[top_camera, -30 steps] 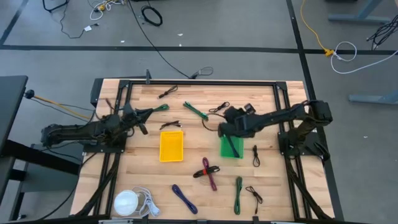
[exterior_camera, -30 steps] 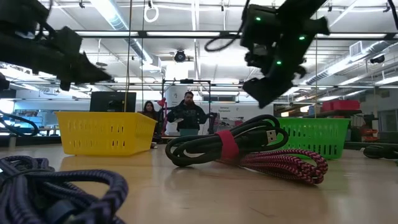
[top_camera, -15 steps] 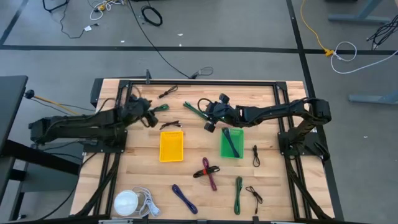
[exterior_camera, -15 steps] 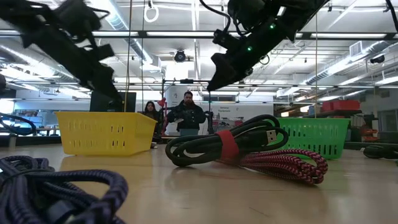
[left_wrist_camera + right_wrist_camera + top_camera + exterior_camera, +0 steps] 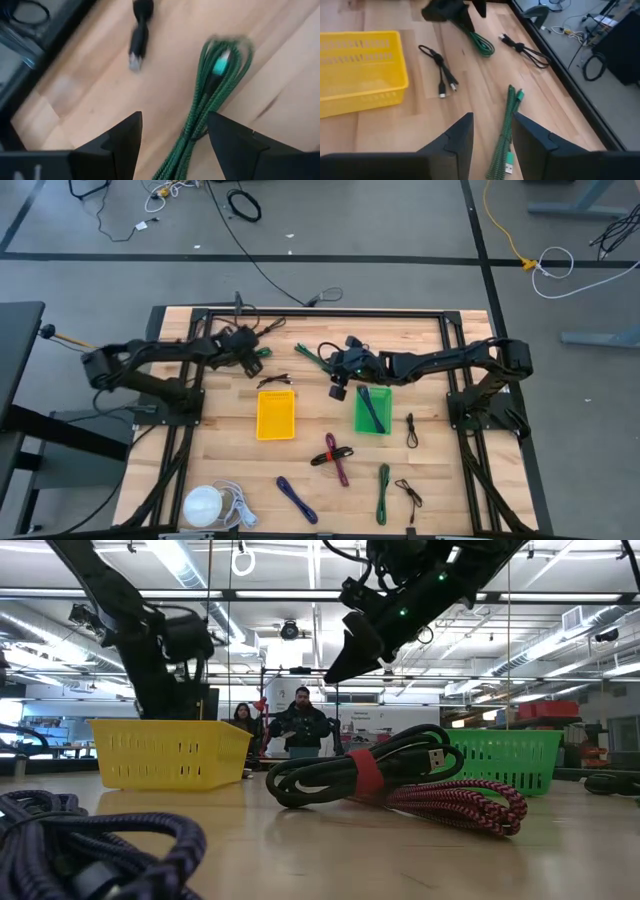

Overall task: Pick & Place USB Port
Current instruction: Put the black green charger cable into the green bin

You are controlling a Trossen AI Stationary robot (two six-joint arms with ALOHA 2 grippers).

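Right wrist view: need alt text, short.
The right gripper hangs open and empty over the wooden table, directly above a green braided cable. Beyond sit a yellow basket, a small black cable, a coiled green cable under the left gripper, and another black cable near the table edge.

Bright even overhead light, left wrist view motion-blurred, soft shadows

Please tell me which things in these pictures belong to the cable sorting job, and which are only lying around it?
Belonging to the job:
- green cable under the open left gripper
- second green cable under the right gripper
- yellow basket
- green basket

Only lying about:
- white object at the table's corner
- loose cables on the floor
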